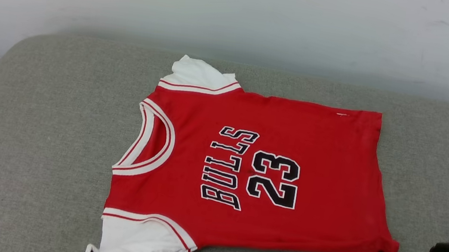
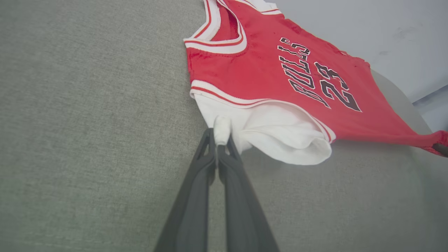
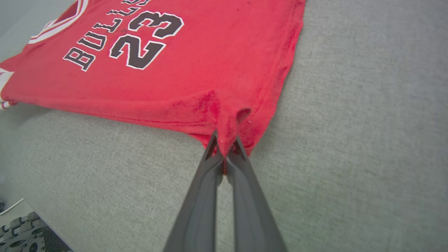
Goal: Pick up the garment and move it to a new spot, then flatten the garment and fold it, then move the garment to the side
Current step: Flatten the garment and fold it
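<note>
Bridging left pincer (image 2: 219,140), right pincer (image 3: 224,148): garment (image 1: 333,157)

Grey cushion (image 1: 32,139) (woven), white wall (image 1: 240,6)

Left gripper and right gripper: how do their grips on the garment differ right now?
The left gripper pinches the white sleeve; the right gripper pinches the red hem corner. The left holds a small tuft; the right pulls its cloth into a pucker. Both are shut on the garment, along its near edge.
</note>
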You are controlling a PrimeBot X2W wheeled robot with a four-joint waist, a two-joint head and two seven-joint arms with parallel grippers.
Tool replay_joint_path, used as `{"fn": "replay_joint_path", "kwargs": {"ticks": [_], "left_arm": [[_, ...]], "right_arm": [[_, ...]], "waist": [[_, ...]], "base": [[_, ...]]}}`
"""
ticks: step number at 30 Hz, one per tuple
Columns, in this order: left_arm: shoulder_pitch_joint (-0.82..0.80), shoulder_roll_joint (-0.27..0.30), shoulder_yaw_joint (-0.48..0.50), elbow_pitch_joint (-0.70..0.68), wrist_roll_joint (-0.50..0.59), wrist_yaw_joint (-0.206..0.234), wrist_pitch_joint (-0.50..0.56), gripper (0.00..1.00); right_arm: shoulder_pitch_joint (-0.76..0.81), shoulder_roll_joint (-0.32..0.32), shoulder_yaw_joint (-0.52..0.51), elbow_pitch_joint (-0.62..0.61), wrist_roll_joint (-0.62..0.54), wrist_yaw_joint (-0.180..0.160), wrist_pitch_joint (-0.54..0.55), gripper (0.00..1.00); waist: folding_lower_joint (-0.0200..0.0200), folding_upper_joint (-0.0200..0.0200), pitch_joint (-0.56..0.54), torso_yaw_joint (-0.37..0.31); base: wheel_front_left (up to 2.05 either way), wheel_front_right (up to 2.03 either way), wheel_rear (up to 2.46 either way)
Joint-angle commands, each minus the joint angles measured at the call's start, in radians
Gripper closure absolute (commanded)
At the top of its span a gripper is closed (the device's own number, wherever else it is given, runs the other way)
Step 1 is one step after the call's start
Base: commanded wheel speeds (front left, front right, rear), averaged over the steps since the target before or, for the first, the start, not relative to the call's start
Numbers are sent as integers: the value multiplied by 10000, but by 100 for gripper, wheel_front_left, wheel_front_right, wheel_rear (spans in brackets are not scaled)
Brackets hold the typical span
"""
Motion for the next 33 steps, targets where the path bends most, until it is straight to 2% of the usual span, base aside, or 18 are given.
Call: {"fn": "replay_joint_path", "kwargs": {"ticks": [1, 11, 19, 33], "left_arm": [[183, 2, -13, 17, -64, 44, 20, 100], [1361, 117, -382, -234, -715, -3, 789, 100], [1391, 315, -418, -473, -605, 51, 881, 100], [-126, 570, -312, -231, 334, -71, 411, 100]], "right_arm": [[213, 25, -76, -41, 39, -15, 60, 100], [2290, 187, -1168, -548, -211, -15, 177, 100], [3429, 525, -2042, -1131, -409, -15, 482, 100], [2976, 1149, -2619, -1677, -881, -15, 733, 100]], "waist": [[2, -1, -103, -16], [2, -1, -519, 113], [2, -1, -604, 351], [2, -1, -366, 161]], "base": [[0, 0, 0], [0, 0, 0], [0, 0, 0], [0, 0, 0]]}}
